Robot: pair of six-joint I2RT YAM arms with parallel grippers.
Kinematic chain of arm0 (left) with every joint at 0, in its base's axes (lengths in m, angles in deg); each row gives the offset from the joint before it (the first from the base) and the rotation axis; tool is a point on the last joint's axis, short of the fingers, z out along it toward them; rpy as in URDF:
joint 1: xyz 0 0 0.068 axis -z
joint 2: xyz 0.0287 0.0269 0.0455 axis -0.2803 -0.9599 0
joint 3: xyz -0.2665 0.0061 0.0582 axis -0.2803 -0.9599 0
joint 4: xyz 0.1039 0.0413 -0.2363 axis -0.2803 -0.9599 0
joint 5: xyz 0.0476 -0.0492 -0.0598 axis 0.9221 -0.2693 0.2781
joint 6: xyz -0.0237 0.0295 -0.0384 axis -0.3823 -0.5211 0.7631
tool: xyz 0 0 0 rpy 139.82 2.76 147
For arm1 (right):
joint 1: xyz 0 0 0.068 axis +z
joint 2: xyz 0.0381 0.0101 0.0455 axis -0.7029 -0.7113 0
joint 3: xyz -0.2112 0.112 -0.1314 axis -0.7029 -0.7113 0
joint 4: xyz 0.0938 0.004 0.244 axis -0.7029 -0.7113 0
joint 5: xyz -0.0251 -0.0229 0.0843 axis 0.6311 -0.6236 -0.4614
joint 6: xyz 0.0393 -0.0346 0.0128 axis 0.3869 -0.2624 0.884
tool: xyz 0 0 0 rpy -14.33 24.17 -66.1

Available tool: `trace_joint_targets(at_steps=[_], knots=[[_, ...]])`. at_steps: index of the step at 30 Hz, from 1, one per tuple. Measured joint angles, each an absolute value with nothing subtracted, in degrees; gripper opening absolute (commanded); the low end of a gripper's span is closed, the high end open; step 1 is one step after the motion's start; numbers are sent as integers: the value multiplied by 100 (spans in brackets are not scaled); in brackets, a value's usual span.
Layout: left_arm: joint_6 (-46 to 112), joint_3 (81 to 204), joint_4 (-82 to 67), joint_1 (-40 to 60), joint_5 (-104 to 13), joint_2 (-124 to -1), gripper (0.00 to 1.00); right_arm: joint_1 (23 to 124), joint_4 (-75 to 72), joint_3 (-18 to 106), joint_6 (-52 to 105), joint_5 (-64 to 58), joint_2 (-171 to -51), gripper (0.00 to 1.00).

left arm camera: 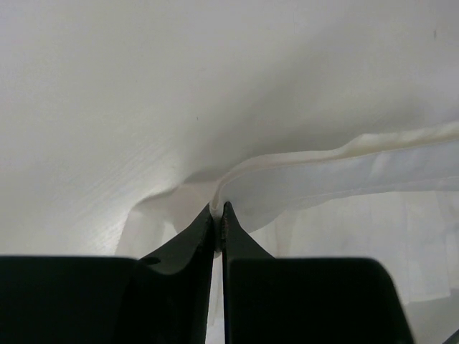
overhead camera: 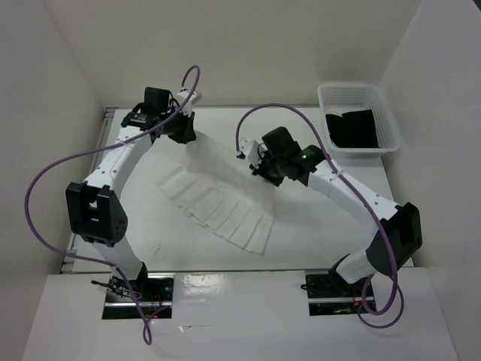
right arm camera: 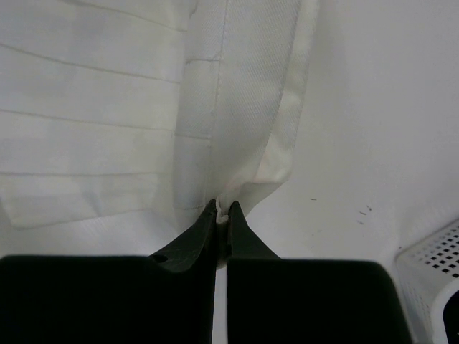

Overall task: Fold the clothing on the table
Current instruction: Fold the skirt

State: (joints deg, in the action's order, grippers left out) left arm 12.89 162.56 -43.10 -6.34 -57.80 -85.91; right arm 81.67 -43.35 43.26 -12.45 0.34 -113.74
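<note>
Step in hand: top-edge grasp. The clothing point(overhead camera: 218, 203) lies fanned on the table point(overhead camera: 316, 237), left of the basket point(overhead camera: 357, 116). The right gripper point(right arm camera: 223, 208) clamps its edge; the left gripper point(left arm camera: 220, 208), farther from the basket, appears to pinch it too. Next move: carry both corners over evenly

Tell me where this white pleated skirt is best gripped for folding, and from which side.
Probably by the waistband ends of the skirt, each from its outer side: that band is the short, doubled edge, while the pleats fan wide and loose toward the near side.
</note>
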Motion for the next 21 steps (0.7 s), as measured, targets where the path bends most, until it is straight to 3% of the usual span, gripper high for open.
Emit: trace_joint_targets(at_steps=[10, 21], knots=[[1515, 16492, -4048, -532, -5684, -8806, 11, 8167, -4302, 4389, -1140, 385, -11383, 0], [1641, 16420, -3799, -853, -5754, -9339, 11, 8167, -4471, 5104, -1140, -554, -11695, 0]])
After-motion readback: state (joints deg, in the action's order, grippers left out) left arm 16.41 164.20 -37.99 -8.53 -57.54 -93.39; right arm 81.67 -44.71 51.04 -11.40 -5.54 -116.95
